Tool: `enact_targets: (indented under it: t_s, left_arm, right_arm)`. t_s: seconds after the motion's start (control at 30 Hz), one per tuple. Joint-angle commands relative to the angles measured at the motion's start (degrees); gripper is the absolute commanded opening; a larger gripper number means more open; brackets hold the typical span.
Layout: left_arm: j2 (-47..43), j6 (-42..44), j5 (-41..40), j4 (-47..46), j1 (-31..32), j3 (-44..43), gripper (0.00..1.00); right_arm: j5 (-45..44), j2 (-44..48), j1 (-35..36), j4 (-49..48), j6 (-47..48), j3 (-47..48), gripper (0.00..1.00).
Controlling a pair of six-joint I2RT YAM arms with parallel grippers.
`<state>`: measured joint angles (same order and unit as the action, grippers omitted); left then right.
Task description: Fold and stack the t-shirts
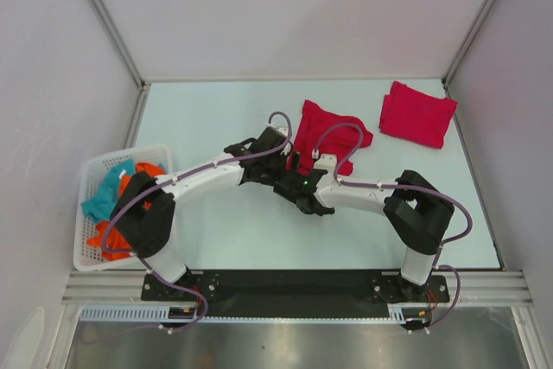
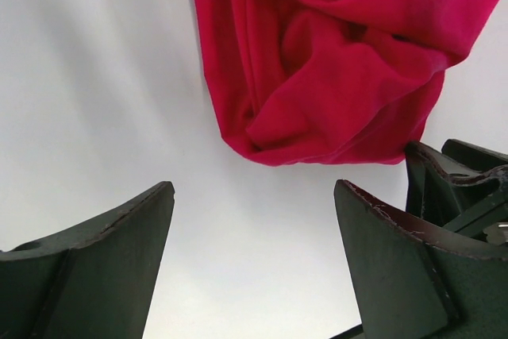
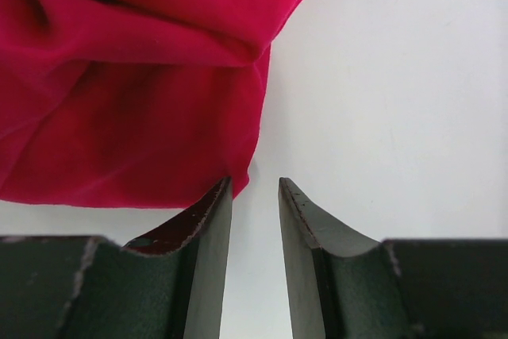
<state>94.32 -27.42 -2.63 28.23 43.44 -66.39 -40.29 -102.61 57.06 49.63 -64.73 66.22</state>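
Note:
A crumpled crimson t-shirt [image 1: 327,134] lies mid-table, and a second t-shirt [image 1: 417,113], folded, rests at the back right. My left gripper [image 1: 292,162] [image 2: 254,190] stands wide open just short of the crumpled t-shirt's [image 2: 333,61] near edge, with bare table between its fingers. Beside it on the right, my right gripper [image 1: 321,162] [image 3: 254,184] hovers at the near corner of the same t-shirt [image 3: 135,93]. Its jaws are only a narrow gap apart, with nothing between them. The cloth's edge lies just past its left fingertip [image 3: 222,190].
A white basket [image 1: 97,177] at the left table edge holds teal and orange clothes. Grey walls enclose the table on three sides. Part of the right gripper [image 2: 460,180] shows at the right edge of the left wrist view.

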Motion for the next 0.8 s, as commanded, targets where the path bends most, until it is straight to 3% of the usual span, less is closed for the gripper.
enact_targets:
  t_s: [0.0,0.4,0.6,0.77]
  left_arm:
    - [0.07,-0.70,1.22,-4.32,0.68,0.91,0.87]
    - [4.99,-0.44,2.11,-8.36,1.47,1.00,0.85]
    - [5.26,0.35,2.11,-9.07,1.47,1.44,0.77]
    - [5.52,0.96,2.11,-9.51,1.47,1.26,0.64]
  right_arm:
    - [-2.86,1.53,0.16,1.61,-1.80,-0.56,0.35]
    - [-3.30,0.74,-0.02,1.97,-1.54,-0.03,0.33]
    - [-2.86,0.30,-0.02,1.09,-0.31,0.14,0.18]
    - [-2.95,0.74,-0.02,0.47,0.13,-0.12,0.06]
